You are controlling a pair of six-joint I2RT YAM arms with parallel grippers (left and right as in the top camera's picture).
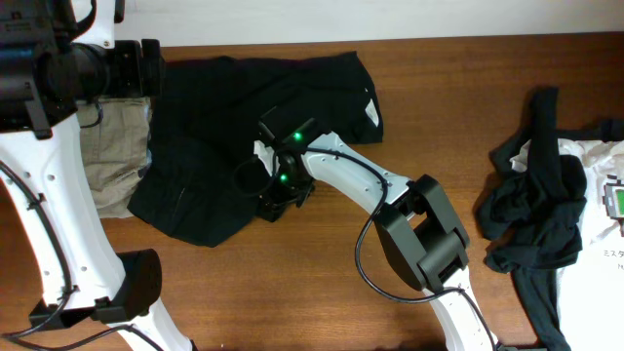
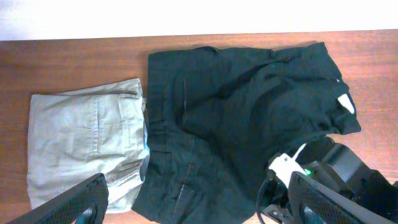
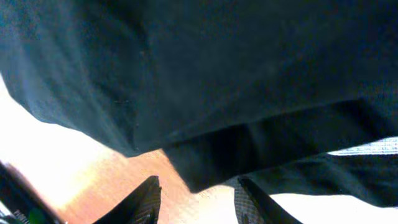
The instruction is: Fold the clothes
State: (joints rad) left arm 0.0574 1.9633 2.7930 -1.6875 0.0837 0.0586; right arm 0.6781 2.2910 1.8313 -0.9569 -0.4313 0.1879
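The black shorts (image 1: 244,117) lie spread on the table's left middle, with the white tag (image 1: 371,110) at their right edge. They also show in the left wrist view (image 2: 249,112). My right gripper (image 1: 276,190) sits low at the shorts' lower right edge. In the right wrist view its fingers (image 3: 202,202) are open, and a dark hem corner (image 3: 205,162) lies just ahead of them. My left gripper (image 2: 199,202) is wide open and empty, held high over the shorts' left side, and it shows in the overhead view at the far left (image 1: 146,68).
Folded khaki shorts (image 1: 112,156) lie against the black shorts' left side. A heap of black and white garments (image 1: 546,205) lies at the table's right. The wooden table (image 1: 322,283) shows bare along the front.
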